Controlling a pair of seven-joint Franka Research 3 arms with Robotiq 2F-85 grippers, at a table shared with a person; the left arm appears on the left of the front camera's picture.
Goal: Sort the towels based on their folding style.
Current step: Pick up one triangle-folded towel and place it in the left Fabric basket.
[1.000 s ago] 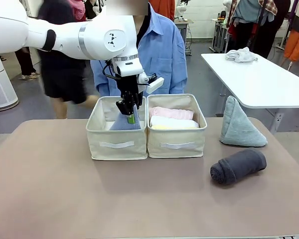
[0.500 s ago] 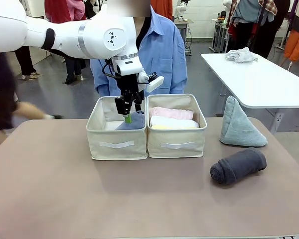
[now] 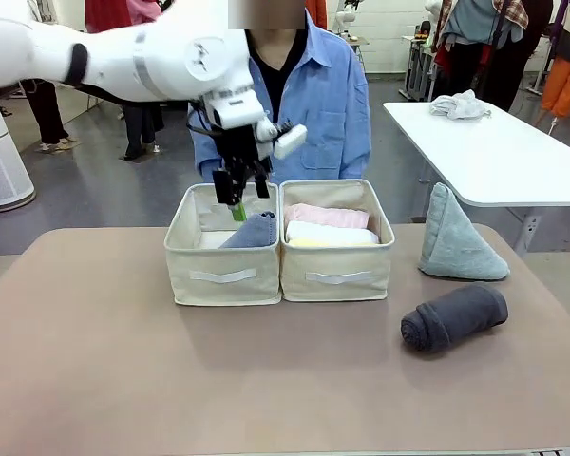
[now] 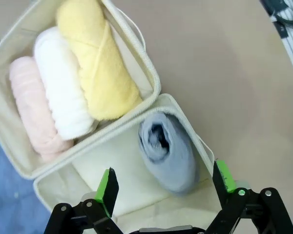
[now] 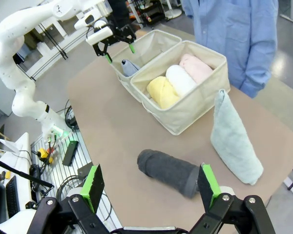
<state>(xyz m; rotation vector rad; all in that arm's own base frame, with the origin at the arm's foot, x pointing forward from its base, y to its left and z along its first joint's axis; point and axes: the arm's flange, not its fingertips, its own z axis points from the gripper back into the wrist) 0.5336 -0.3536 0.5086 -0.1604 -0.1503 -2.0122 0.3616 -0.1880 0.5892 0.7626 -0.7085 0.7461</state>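
- Already we log four binned: blue cone (image 4: 168,151); pink roll (image 4: 31,102), white roll (image 4: 63,87), yellow roll (image 4: 97,68).
- Outstanding on worktop (image 3: 123,370): teal cone (image 3: 456,237), grey roll (image 3: 453,316).
- Left hand (image 3: 242,201): open, empty.

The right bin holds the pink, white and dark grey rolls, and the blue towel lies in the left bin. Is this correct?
No. The third roll in the right bin is the yellow roll, as the left wrist view shows; the dark grey roll lies on the table.

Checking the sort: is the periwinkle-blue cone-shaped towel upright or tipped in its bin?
Tipped: the periwinkle-blue cone-shaped terry towel lies on its side against the cream fabric bin wall.
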